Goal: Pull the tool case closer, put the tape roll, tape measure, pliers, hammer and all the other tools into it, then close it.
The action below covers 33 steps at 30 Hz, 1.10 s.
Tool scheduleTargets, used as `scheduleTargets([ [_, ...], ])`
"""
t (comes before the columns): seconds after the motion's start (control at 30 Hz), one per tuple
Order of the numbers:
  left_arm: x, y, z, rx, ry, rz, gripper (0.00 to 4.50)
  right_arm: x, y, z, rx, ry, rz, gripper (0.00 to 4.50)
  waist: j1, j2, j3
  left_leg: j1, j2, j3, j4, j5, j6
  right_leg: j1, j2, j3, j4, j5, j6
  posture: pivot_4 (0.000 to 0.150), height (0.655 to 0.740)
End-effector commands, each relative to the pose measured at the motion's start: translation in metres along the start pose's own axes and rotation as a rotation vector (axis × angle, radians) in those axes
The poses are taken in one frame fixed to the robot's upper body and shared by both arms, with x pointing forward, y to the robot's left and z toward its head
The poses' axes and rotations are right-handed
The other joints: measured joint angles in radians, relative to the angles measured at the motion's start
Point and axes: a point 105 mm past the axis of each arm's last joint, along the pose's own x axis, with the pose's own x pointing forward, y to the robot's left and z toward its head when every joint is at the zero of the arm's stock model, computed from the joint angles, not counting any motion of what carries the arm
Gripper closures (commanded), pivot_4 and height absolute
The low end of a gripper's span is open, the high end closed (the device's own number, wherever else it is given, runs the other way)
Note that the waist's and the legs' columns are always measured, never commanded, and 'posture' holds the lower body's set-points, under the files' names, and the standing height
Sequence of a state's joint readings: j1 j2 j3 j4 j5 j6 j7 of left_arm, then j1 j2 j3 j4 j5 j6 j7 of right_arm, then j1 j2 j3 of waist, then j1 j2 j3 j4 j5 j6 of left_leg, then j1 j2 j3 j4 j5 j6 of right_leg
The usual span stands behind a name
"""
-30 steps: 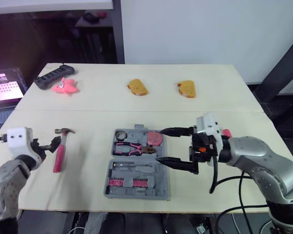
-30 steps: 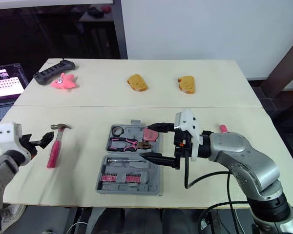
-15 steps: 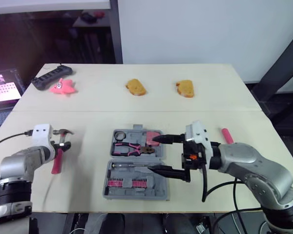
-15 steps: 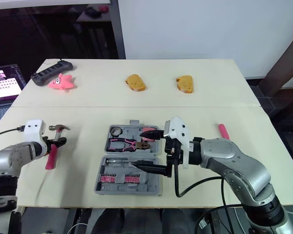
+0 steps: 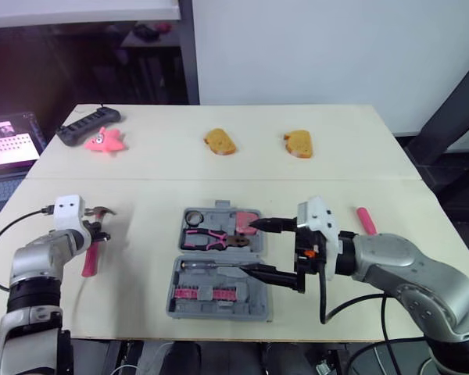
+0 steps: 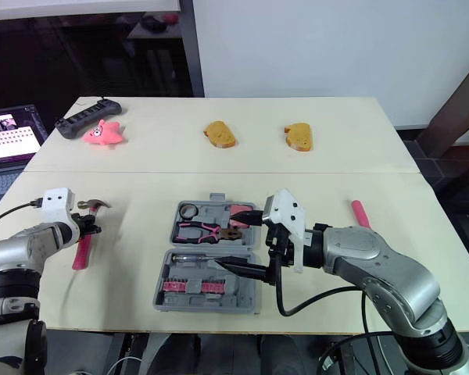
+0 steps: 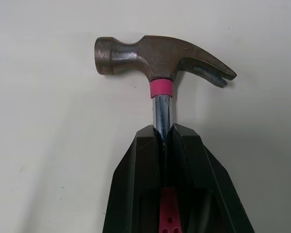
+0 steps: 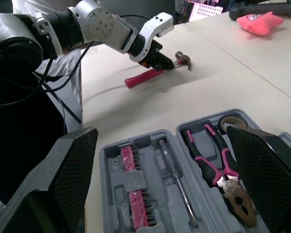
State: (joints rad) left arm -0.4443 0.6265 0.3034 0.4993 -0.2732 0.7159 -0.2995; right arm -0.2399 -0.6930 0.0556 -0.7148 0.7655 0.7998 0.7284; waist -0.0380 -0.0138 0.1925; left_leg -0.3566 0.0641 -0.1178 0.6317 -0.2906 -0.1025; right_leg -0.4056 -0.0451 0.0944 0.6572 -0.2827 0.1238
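Note:
The grey tool case [image 5: 254,298] lies open at the table's middle front. It holds pink-handled pliers [image 5: 207,236], a tape roll [image 5: 194,216], a pink tape measure [image 5: 247,221], a screwdriver [image 5: 211,266] and a strip of bits [image 5: 199,294]. The hammer [image 5: 103,211] lies on the table left of the case, its pink handle [image 5: 88,262] pointing toward me. My left gripper [image 5: 96,231] is shut on the hammer's steel shaft [image 7: 163,109] just below the head. My right gripper [image 5: 267,250] stands open over the case's right side, with nothing between its fingers [image 8: 63,179].
A pink rod-shaped item [image 5: 364,219] lies to the right of the case. At the back of the table are two bread-shaped toys [image 5: 220,141] [image 5: 298,144], a pink star toy [image 5: 104,140] and a black power strip [image 5: 86,123]. A screen [image 5: 8,143] stands beyond the left edge.
My left gripper reached the hammer and shut on its shaft. My right gripper shifted left over the case, still open. The camera view also moved slightly.

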Motion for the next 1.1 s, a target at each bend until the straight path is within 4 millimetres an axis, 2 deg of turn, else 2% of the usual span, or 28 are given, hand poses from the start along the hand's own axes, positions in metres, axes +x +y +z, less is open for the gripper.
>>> scheduleTargets([
  [0.03, 0.001, -0.001, -0.005, 0.005, -0.002, -0.005, 4.47, -0.001, 0.004, 0.007, -0.042, -0.012, 0.001, 0.0, 0.0, 0.0, 0.0, 0.0, 0.0, 0.0, 0.0, 0.0, 0.0, 0.0, 0.0, 0.0, 0.0, 0.0, 0.0, 0.15, 0.74],
  [0.07, 0.001, 0.0, -0.003, 0.01, -0.016, -0.006, 4.47, -0.001, 0.003, 0.007, -0.041, -0.01, 0.0, 0.0, 0.0, 0.0, 0.0, 0.0, 0.0, 0.0, 0.0, 0.0, 0.0, 0.0, 0.0, 0.0, 0.0, 0.0, 0.0, 0.15, 0.74],
  [0.17, -0.011, -0.007, 0.019, 0.088, -0.113, -0.058, 4.47, -0.001, 0.003, 0.007, -0.037, -0.006, -0.002, 0.0, -0.002, 0.0, 0.0, 0.0, 0.0, 0.0, 0.0, 0.0, 0.0, 0.0, 0.0, 0.0, 0.0, 0.0, 0.0, 0.15, 0.74],
  [0.27, -0.037, -0.023, 0.041, 0.243, -0.174, -0.152, 4.47, -0.003, 0.002, 0.008, -0.037, -0.007, -0.011, 0.0, -0.005, -0.003, 0.002, -0.001, 0.0, 0.0, -0.001, 0.0, 0.0, -0.001, 0.0, 0.0, -0.001, 0.0, 0.0, 0.15, 0.74],
  [0.4, -0.074, -0.044, 0.055, 0.438, -0.164, -0.311, 4.47, -0.01, -0.001, 0.006, -0.033, -0.009, -0.045, 0.0, -0.005, -0.005, 0.003, -0.004, 0.001, 0.0, -0.001, 0.0, 0.0, -0.004, 0.0, 0.0, -0.002, 0.0, 0.0, 0.15, 0.74],
  [0.47, -0.092, -0.067, 0.048, 0.57, -0.11, -0.465, 4.47, -0.016, -0.004, -0.002, -0.028, 0.006, -0.078, 0.0, -0.003, -0.005, 0.003, -0.005, 0.0, 0.0, -0.001, 0.0, 0.0, -0.003, 0.0, 0.0, -0.003, 0.0, 0.0, 0.15, 0.74],
  [0.57, -0.115, -0.106, 0.025, 0.777, -0.008, -0.708, 4.47, -0.024, -0.008, -0.008, -0.024, 0.03, -0.11, 0.0, -0.002, -0.004, 0.004, -0.005, 0.0, 0.001, -0.002, 0.0, 0.0, -0.003, -0.001, 0.0, -0.006, 0.0, 0.0, 0.15, 0.74],
  [0.7, -0.128, -0.154, 0.001, 0.902, 0.072, -0.927, 4.47, -0.034, -0.008, -0.005, -0.021, 0.03, -0.126, 0.0, -0.003, -0.004, 0.004, -0.006, 0.0, 0.002, -0.001, 0.0, 0.0, -0.003, -0.001, 0.001, -0.008, -0.002, -0.003, 0.15, 0.74],
  [0.8, -0.135, -0.182, -0.015, 1.025, 0.094, -1.036, 4.47, -0.041, -0.005, -0.005, -0.015, 0.047, -0.128, 0.0, -0.004, -0.004, 0.004, -0.007, 0.0, 0.002, -0.001, 0.0, 0.0, -0.003, 0.0, 0.001, -0.008, 0.0, -0.001, 0.15, 0.74],
  [0.93, -0.142, -0.212, -0.026, 1.1, 0.107, -1.124, 4.47, -0.053, 0.001, -0.016, 0.002, 0.115, -0.132, 0.0, -0.004, -0.004, 0.004, -0.008, 0.0, 0.002, -0.001, 0.0, 0.0, -0.004, 0.0, 0.002, -0.009, 0.0, 0.0, 0.15, 0.74],
  [1.1, -0.152, -0.23, -0.028, 1.133, 0.087, -1.149, 4.47, -0.058, -0.002, -0.018, 0.012, 0.117, -0.173, 0.0, -0.005, -0.004, 0.004, -0.008, 0.0, 0.002, 0.0, 0.0, 0.001, -0.004, 0.0, 0.002, -0.008, 0.0, 0.0, 0.15, 0.74],
])
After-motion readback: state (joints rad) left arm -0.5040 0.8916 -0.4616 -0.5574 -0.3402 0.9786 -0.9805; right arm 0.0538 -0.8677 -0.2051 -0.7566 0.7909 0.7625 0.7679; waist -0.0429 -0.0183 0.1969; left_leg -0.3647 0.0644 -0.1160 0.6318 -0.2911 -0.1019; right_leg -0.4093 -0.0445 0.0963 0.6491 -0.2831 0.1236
